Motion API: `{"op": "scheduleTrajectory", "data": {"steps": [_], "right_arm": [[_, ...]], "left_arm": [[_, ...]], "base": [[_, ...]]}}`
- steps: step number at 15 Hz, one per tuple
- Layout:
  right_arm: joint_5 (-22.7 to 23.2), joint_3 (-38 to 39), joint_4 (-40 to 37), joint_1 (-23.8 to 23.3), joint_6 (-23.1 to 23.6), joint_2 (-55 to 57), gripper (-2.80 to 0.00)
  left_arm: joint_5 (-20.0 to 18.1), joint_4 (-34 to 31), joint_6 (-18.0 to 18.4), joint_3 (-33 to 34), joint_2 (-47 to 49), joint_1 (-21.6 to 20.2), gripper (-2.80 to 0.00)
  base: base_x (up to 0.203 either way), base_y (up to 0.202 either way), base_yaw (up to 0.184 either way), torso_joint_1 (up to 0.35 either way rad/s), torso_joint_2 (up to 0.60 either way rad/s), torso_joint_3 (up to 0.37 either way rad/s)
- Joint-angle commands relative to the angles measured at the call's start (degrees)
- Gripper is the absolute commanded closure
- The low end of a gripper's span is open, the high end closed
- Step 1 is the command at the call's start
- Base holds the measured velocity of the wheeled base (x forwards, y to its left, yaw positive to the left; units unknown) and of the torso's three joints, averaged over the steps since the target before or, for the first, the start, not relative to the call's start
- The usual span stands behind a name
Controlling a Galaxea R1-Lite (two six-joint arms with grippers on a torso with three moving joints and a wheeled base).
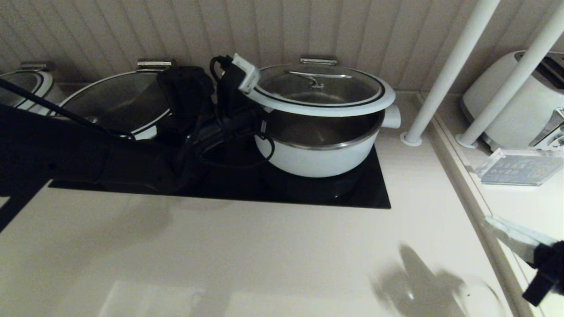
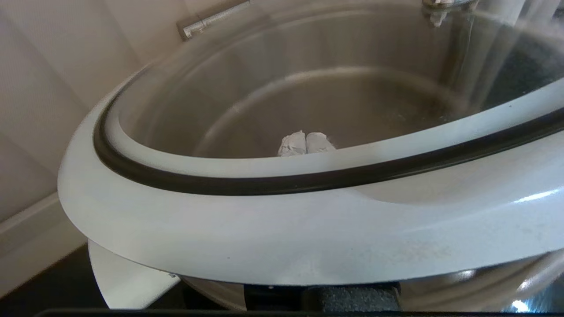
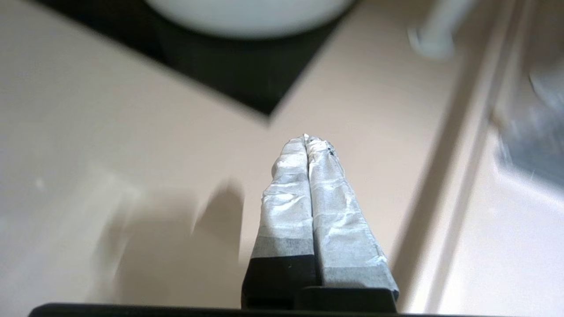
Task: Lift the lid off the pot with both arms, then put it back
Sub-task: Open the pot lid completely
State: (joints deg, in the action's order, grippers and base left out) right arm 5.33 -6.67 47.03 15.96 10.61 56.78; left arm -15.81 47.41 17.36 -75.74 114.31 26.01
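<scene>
The left tool (image 1: 246,77) pinches the left rim of the lid (image 1: 324,90), and its white fingertips (image 2: 304,144) show through the glass. The lid hangs just above the white pot (image 1: 317,147), tipped a little, with a gap between them. The pot sits on the black cooktop (image 1: 352,193) set into the tabletop (image 1: 220,255). The right tool (image 3: 307,140) is pressed shut and holds nothing. It hovers low at the right edge, well apart from the pot. A toaster (image 1: 520,101) stands far right.
</scene>
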Motion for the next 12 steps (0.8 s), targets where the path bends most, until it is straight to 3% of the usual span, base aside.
{"op": "scheduleTrajectory", "data": {"steps": [1, 4, 6, 9, 12], "right_arm": [[-0.61, 3.25, -7.13, -0.03, -0.05, -14.94, 0.0], [-1.61, 4.56, -24.81, -0.04, -0.24, -34.08, 0.0], [-2.58, 5.3, -32.29, -0.05, -0.33, -41.31, 0.0], [-3.55, 6.61, -45.62, -0.06, -1.81, -41.3, 0.0], [-4.0, 6.59, -47.46, -0.06, -6.55, -41.22, 0.0]], "left_arm": [[-0.1, 0.32, 0.13, -0.28, -0.05, 0.0, 0.0], [-0.1, 0.4, 0.13, -0.19, 0.07, 0.0, 0.0], [-0.17, 0.4, 0.13, -0.28, 0.12, 0.0, 0.0], [-0.1, 0.49, 0.06, 0.07, 0.23, 0.0, 0.0], [-0.1, 0.58, 0.13, 0.07, 0.65, 0.09, 0.0]], "base": [[0.0, 0.0, 0.0, 0.0, 0.0, 0.0], [0.0, 0.0, 0.0, 0.0, 0.0, 0.0], [0.0, 0.0, 0.0, 0.0, 0.0, 0.0], [0.0, 0.0, 0.0, 0.0, 0.0, 0.0], [0.0, 0.0, 0.0, 0.0, 0.0, 0.0]]}}
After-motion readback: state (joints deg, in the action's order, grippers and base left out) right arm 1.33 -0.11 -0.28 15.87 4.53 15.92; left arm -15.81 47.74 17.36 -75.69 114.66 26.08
